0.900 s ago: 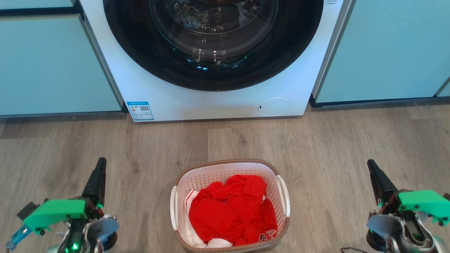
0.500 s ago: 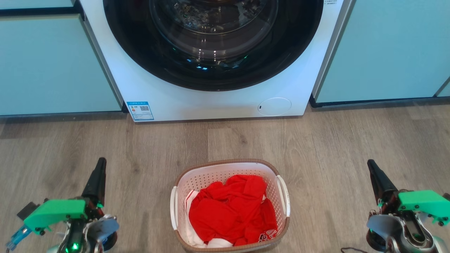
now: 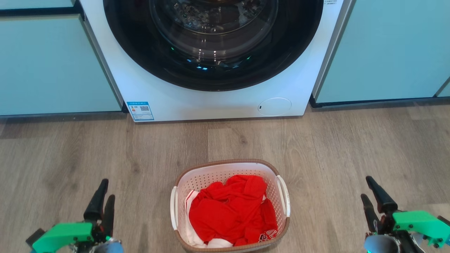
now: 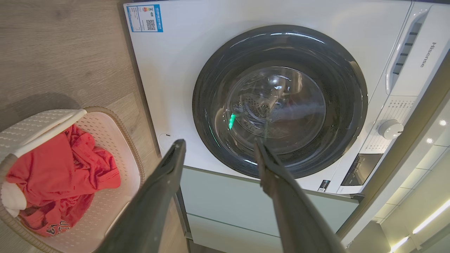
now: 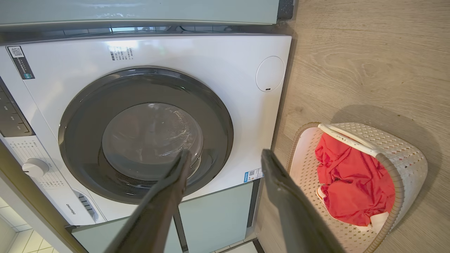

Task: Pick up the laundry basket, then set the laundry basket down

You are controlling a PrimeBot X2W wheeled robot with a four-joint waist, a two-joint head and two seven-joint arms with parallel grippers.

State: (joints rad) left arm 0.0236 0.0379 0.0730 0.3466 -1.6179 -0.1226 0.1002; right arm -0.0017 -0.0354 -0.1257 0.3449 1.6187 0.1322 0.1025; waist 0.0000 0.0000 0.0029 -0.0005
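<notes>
Hovering at the lower corners of the head view, the left tool [image 3: 108, 188] and right tool [image 3: 365, 187] each show parted fingers, holding nothing. Between them, at lower centre, the laundry basket [image 3: 211, 177] of red clothes [image 3: 228, 211] sits on the floor [image 3: 334, 147]; the washing machine [image 3: 211, 103] stands beyond.

White perforated laundry basket [image 3: 230, 211] – brown woven-look rim, two white side handles, upright on the floor, red clothes inside
</notes>
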